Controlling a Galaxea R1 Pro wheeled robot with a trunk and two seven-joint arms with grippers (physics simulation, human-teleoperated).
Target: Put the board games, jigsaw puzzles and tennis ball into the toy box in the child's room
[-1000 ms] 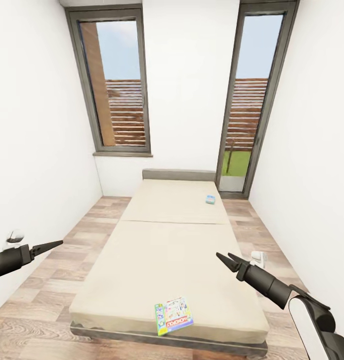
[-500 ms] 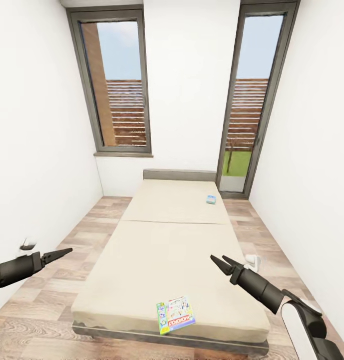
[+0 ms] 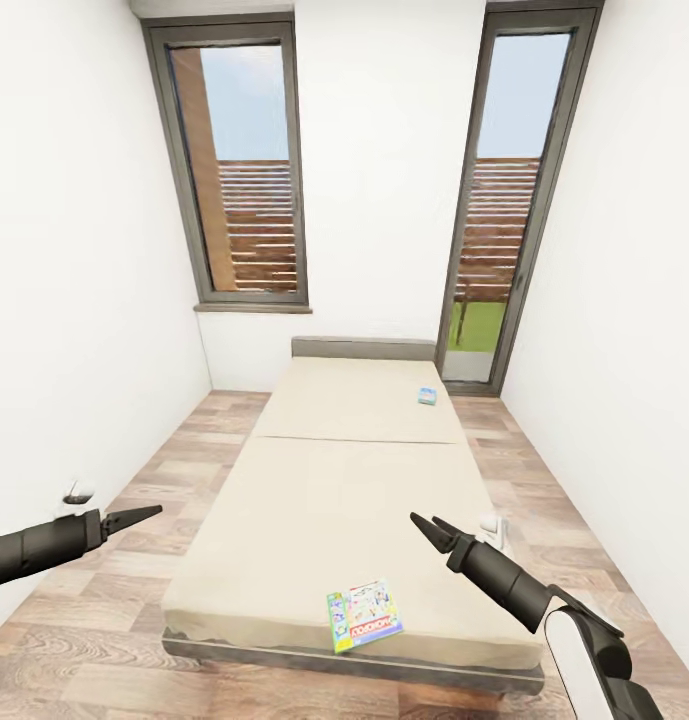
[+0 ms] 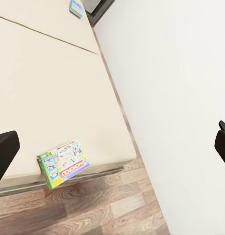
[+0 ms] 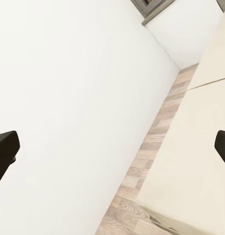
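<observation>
Lying on the bed [image 3: 314,520]: 2 board games [image 3: 364,616]; both grippers [image 3: 425,527] spread, empty

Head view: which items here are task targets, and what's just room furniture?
Task things:
- Monopoly board game, flat near the foot edge of the bed
- small blue board game, flat near the head end, toward the glass door

Just there:
- bed
- window
- glass door
- wood floor

Both grippers, left gripper and right gripper, are empty.
</observation>
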